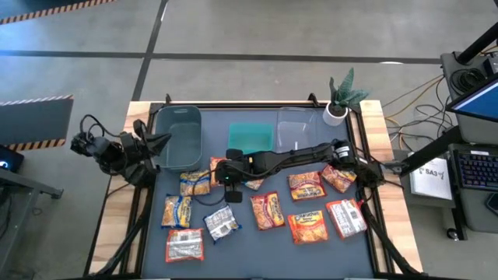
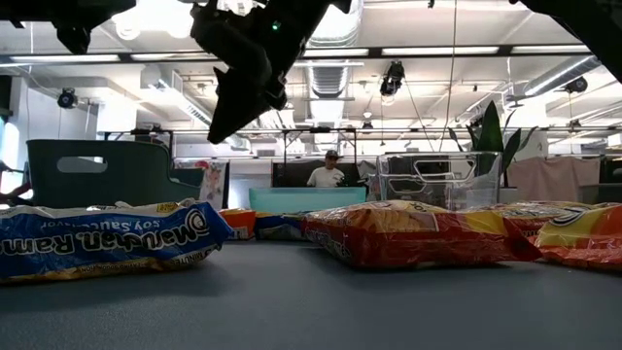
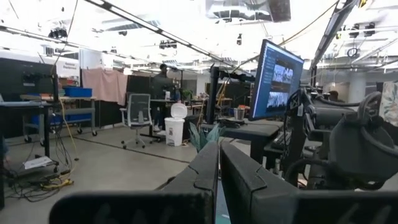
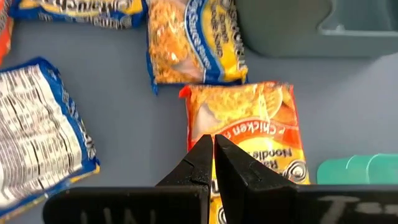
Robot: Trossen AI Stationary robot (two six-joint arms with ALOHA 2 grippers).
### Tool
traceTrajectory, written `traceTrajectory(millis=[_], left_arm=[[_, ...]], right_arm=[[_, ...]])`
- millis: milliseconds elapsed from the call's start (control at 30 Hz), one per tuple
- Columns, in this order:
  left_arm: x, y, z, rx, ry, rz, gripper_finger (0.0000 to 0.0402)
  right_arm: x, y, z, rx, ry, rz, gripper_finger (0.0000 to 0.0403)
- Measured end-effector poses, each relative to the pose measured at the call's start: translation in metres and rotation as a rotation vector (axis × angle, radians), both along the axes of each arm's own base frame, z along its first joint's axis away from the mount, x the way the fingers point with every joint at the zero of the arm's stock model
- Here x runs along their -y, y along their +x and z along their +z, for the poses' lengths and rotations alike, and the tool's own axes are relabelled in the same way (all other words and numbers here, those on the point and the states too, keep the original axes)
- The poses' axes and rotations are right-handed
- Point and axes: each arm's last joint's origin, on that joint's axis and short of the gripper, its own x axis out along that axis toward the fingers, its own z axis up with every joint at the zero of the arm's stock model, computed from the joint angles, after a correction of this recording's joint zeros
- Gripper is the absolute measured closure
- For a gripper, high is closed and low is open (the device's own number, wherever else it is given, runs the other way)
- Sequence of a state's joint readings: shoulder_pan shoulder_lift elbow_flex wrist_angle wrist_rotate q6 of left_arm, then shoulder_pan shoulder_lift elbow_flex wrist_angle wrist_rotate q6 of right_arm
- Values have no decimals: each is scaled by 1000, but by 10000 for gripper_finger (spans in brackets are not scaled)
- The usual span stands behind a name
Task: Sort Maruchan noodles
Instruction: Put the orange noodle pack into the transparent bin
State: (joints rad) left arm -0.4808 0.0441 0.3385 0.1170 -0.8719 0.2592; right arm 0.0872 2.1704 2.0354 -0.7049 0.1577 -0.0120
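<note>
Several Maruchan noodle packets lie flat on the dark mat: orange-red ones (image 1: 268,210), yellow-and-blue ones (image 1: 177,210) and red-and-white ones (image 1: 346,218). My right gripper (image 1: 222,174) reaches in from the table's right and hovers shut above an orange-red chicken packet (image 4: 249,130) beside the teal bin. The low view shows the right gripper (image 2: 233,97) well above the mat, touching nothing. My left gripper (image 1: 159,141) waits shut at the table's left edge by the dark grey bin, and in its wrist view the left gripper (image 3: 219,165) faces the room.
Three bins stand along the far edge: a dark grey bin (image 1: 179,136), a teal bin (image 1: 250,138) and a clear bin (image 1: 299,128). A potted plant (image 1: 342,97) sits at the far right corner. A yellow-and-blue packet (image 4: 196,43) lies just left of the orange one. A person (image 2: 326,175) stands behind the table.
</note>
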Motion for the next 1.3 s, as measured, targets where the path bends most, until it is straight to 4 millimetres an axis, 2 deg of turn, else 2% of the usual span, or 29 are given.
traceTrajectory(millis=[167,267,367,533,633,733,1067,1167,1300], left_arm=[[0,0,1,4,-2,0,402],[0,0,1,4,-2,0,402],[0,0,1,4,-3,0,402],[0,0,1,4,-6,-1,402],[0,0,0,3,-6,-2,402],[0,0,0,4,-9,-3,402],[0,0,0,4,-9,-3,402],[0,0,0,5,-9,-3,402],[0,0,0,8,-9,-2,402]], right_arm=[[0,4,3,52,5,-1,393],[0,4,3,54,8,-6,377],[1,4,3,53,11,-12,339],[-1,4,3,50,-19,26,247],[-3,5,-1,70,2,9,212],[-4,5,-10,67,20,-1,207],[-6,3,-43,86,33,-7,229],[-7,6,-43,137,38,-3,229],[-7,14,-31,190,29,15,230]])
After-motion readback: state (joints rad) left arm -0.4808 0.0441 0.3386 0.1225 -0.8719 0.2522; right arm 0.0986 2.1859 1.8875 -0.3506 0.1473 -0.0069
